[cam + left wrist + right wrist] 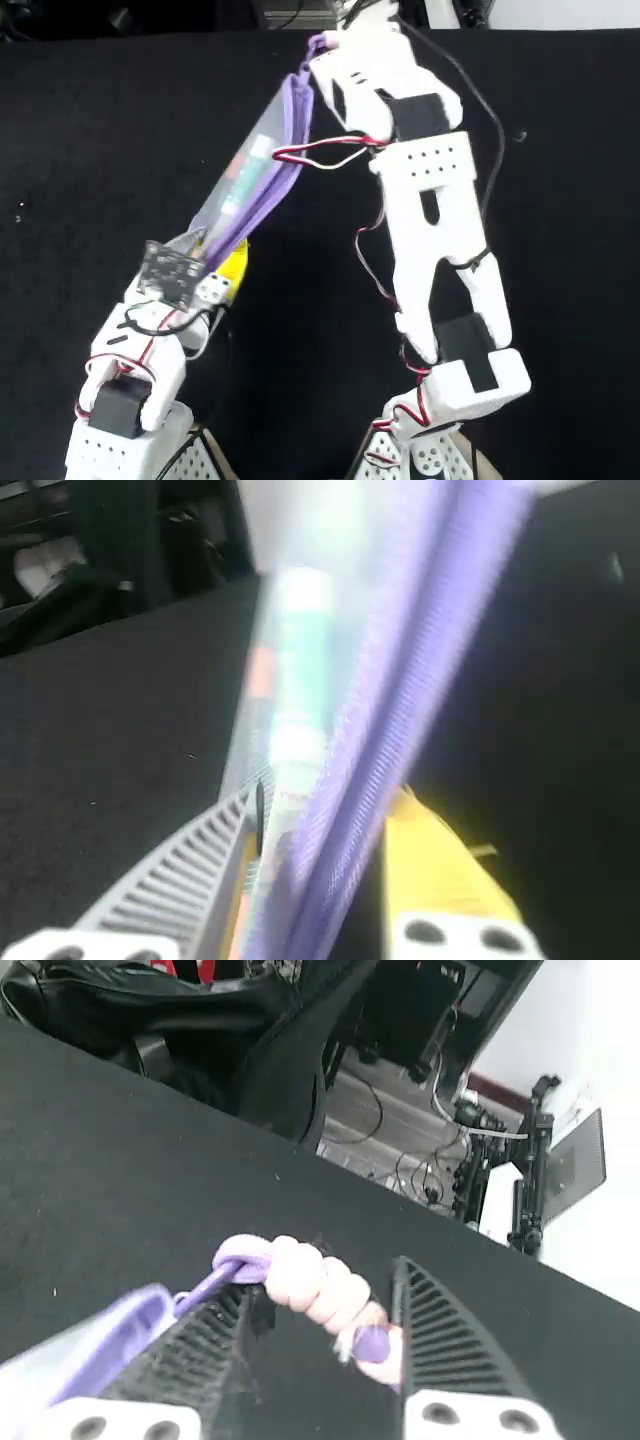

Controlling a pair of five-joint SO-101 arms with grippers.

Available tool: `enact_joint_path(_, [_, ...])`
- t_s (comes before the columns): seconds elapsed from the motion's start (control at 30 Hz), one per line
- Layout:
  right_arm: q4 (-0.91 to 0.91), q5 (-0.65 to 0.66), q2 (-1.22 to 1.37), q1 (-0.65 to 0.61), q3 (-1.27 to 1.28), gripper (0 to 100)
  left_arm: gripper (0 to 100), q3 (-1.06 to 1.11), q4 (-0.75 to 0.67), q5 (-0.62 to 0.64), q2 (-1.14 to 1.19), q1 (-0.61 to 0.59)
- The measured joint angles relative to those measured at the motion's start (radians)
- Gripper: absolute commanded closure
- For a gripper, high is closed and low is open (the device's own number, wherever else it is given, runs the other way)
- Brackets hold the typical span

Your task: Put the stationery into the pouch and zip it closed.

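Left pincer (215,262) sits near 7 o'clock on the worktop (100,150), clamped on the lower end of the pouch (255,175). The right pincer (318,48) is up at 12 o'clock, at the pouch's far end. From above, the pouch hangs stretched between the two, a clear body with a purple zip running from 7 towards 12. The stationery (243,172) lies inside it, a green marker and an orange one side by side.

The left wrist view looks straight along the pouch (420,660). There the left pincer (325,805) has a white ribbed finger on one face and a yellow finger on the other, and the stationery (295,680) shows through the clear side.

The right wrist view adds what the overhead cannot. A pink knotted charm (310,1285), with a purple loop and a purple bead, sits between the black ribbed fingers of the right pincer (325,1285). It touches both fingers, and they grip it at a middling gap. The purple corner of the pouch (90,1345) trails beside one finger.

A black cloth covers the worktop. Beyond its edge, that same view shows a black bag (150,1010), cables on the floor (400,1130), a black stand (530,1180) and a pale wall.
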Motion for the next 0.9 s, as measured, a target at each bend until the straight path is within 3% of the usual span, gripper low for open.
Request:
enact_joint_path(0.37, [0.399, 0.000, 0.000, 0.008, -0.308, 80.6, 78, -0.031, 0.000, 0.155, 0.000, -0.175])
enact_joint_path(0.6, [0.651, 0.000, 0.000, 0.066, -0.551, 80.6, 79, -0.212, 0.092, 0.212, -0.006, -0.222])
enact_joint_path(0.9, [0.789, 0.143, -0.003, 0.058, -0.609, 77.9, 79, -0.387, 0.143, 0.215, -0.012, -0.239])
